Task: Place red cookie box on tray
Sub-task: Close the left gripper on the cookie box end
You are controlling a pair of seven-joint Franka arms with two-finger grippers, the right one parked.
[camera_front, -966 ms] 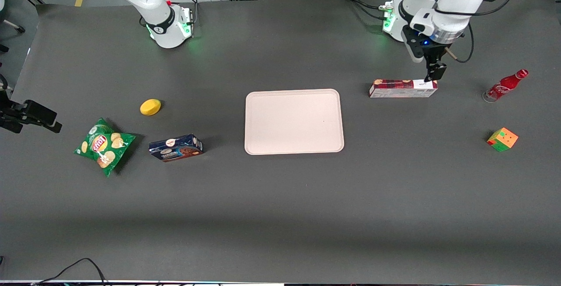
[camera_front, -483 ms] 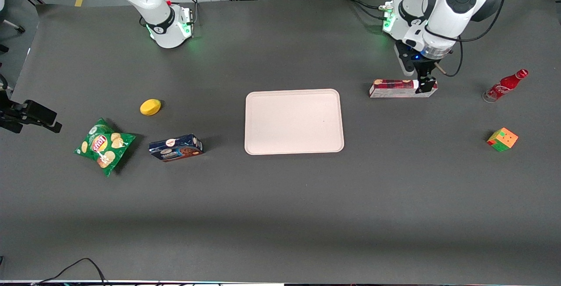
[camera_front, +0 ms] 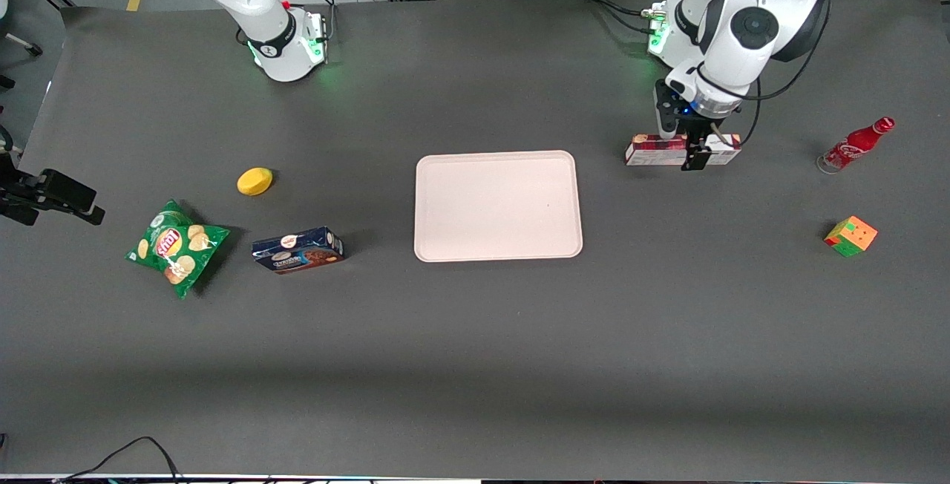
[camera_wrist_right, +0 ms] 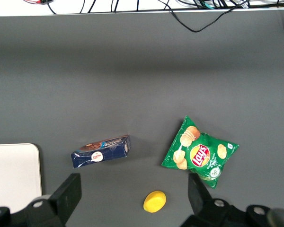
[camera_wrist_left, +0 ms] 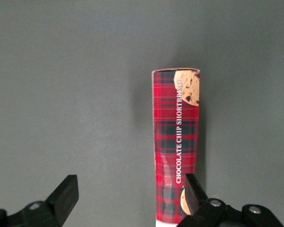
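Red tartan cardboard marks out the red cookie box, which lies flat on the dark table, toward the working arm's end and well apart from the tray. The working arm's gripper is at the box, near its white end panel. From the wrist camera its two black fingers stand wide apart: one overlaps the box's edge, the other hangs over bare table beside it, clear of the cardboard, and I can't tell whether the first touches the cardboard. The tray sits at the middle of the table with nothing on it. Nearer the working arm's end, a red soda bottle stands upright on the table, and a colour cube sits nearer the front camera than it. Toward the parked arm's end lie a dark-blue cookie box, a green chip bag and a yellow lemon-like object.
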